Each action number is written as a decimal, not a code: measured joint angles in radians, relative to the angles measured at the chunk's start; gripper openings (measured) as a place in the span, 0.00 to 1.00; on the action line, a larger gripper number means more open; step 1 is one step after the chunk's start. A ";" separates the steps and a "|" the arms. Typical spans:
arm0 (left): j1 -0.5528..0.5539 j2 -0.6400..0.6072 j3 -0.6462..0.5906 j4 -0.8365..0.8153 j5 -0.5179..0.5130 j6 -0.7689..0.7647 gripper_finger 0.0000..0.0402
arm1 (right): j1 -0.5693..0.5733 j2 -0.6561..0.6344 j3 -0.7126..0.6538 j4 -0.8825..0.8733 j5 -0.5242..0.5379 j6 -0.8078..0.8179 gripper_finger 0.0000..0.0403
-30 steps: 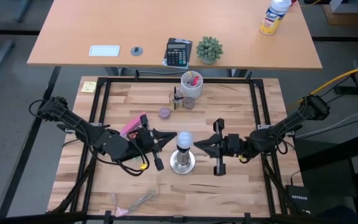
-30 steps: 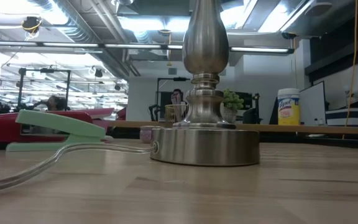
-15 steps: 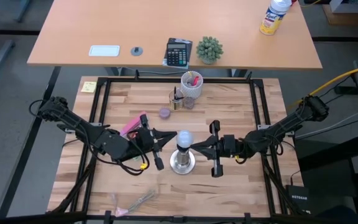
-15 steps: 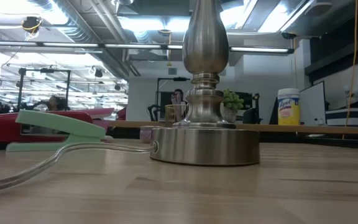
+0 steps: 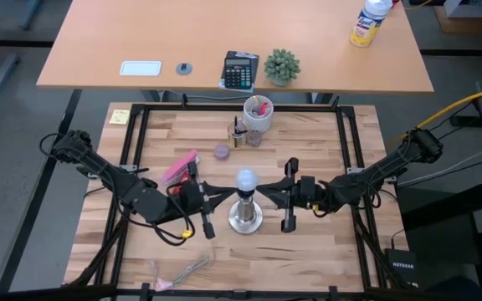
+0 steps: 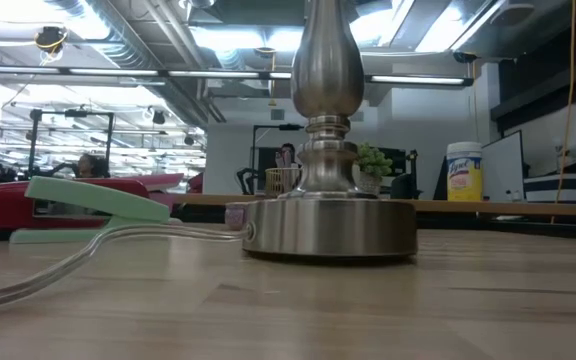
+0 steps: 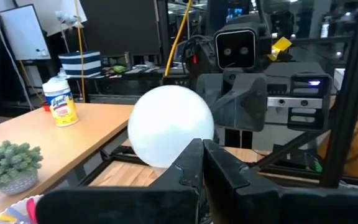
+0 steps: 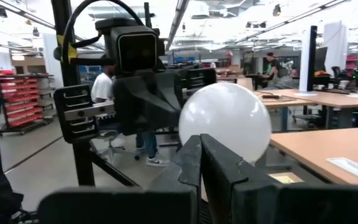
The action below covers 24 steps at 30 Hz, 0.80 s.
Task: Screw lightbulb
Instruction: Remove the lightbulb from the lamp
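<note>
The lightbulb (image 5: 245,178), a frosted white globe, sits on top of the silvery socket stand (image 5: 245,219), whose round base (image 6: 328,235) is tipped slightly toward the far edge, its near side a little off the wooden table. My left gripper (image 5: 227,191) is shut and comes in level from the table's left, its tips just short of the globe's lower part (image 7: 166,124). My right gripper (image 5: 264,195) is also shut and comes in from the right, a little tilted up, at the other side of the globe (image 8: 229,118). The bulb's screw base is hidden. My left gripper has its shut fingertips (image 7: 194,155) in front of the globe's lower edge, level, from the table's left; I cannot tell whether they touch it. My right gripper has its shut fingertips (image 8: 194,149) before the globe's lower side, from the right; touch cannot be told either.
A pink stapler (image 5: 180,167) lies just left of the stand, and a clear cord (image 6: 58,265) runs from the base. A white cup (image 5: 258,113) and small purple items (image 5: 222,151) stand at the far middle. A black frame (image 5: 132,150) rims the table.
My left gripper has swung slightly toward the table's near edge, and my right gripper has edged toward the bulb. The globe has shifted a little toward the far edge. Both grippers have stayed shut.
</note>
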 joint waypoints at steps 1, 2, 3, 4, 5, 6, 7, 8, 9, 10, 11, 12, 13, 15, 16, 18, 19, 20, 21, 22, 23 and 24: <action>-0.001 0.000 0.000 0.000 0.000 0.000 0.01 | 0.000 0.000 0.000 0.000 0.000 0.000 0.04; -0.004 0.000 0.000 0.000 -0.001 -0.001 0.01 | 0.000 0.000 0.000 0.000 -0.001 0.000 0.04; -0.004 0.000 0.000 0.000 -0.002 -0.002 0.01 | 0.000 0.000 0.000 0.001 -0.002 0.000 0.04; -0.004 0.000 0.000 0.000 -0.002 -0.002 0.01 | 0.000 0.000 0.000 0.001 -0.001 0.000 0.04; -0.004 0.000 0.000 0.000 -0.003 -0.002 0.01 | 0.000 0.000 0.000 0.001 -0.001 0.000 0.04; -0.005 0.000 0.000 0.000 -0.004 -0.003 0.01 | 0.000 0.000 0.000 0.001 -0.001 0.000 0.04; -0.008 0.000 0.000 0.001 -0.005 -0.003 0.01 | 0.000 0.000 0.000 0.001 -0.001 0.000 0.04; -0.010 0.000 0.000 0.004 -0.007 0.001 0.01 | 0.001 0.000 0.000 0.001 -0.001 0.000 0.04; -0.011 0.000 0.000 0.010 -0.007 0.009 0.01 | 0.001 0.000 0.000 0.001 -0.001 0.000 0.04; -0.012 0.000 0.000 0.014 -0.007 0.022 0.01 | 0.001 0.000 0.000 0.001 -0.001 0.000 0.04; -0.014 0.000 0.000 0.020 -0.011 0.027 0.01 | 0.001 0.000 0.000 0.001 -0.002 0.000 0.04; -0.017 0.000 0.000 0.033 -0.022 0.036 0.01 | 0.001 0.000 0.000 0.001 -0.001 0.000 0.04; -0.020 0.000 0.000 0.042 -0.034 0.051 0.01 | 0.001 0.000 0.000 0.000 -0.002 0.000 0.04; -0.024 0.000 0.000 0.061 -0.070 0.079 0.01 | 0.001 0.000 0.000 -0.002 -0.004 0.000 0.04; -0.026 0.000 0.000 0.072 -0.092 0.098 0.01 | 0.002 0.000 0.000 -0.003 -0.008 0.000 0.04; -0.026 0.000 0.000 0.092 -0.141 0.125 0.01 | 0.002 0.000 0.000 -0.004 -0.027 0.000 0.04; -0.024 0.000 0.000 0.093 -0.164 0.130 0.01 | 0.005 0.000 0.000 -0.004 -0.044 0.000 0.04; -0.020 0.000 0.000 0.091 -0.188 0.133 0.01 | 0.011 0.000 0.000 -0.004 -0.051 0.000 0.04; -0.014 0.000 0.000 0.086 -0.203 0.133 0.01 | 0.016 0.000 0.000 -0.005 -0.052 0.000 0.04; -0.007 0.000 0.000 0.080 -0.210 0.132 0.01 | 0.021 0.000 0.000 -0.005 -0.052 0.000 0.04; 0.002 0.000 0.000 0.075 -0.210 0.125 0.01 | 0.023 0.000 0.000 -0.004 -0.053 0.000 0.04; 0.010 0.000 0.000 0.069 -0.209 0.118 0.01 | 0.029 0.000 0.000 -0.004 -0.052 -0.001 0.04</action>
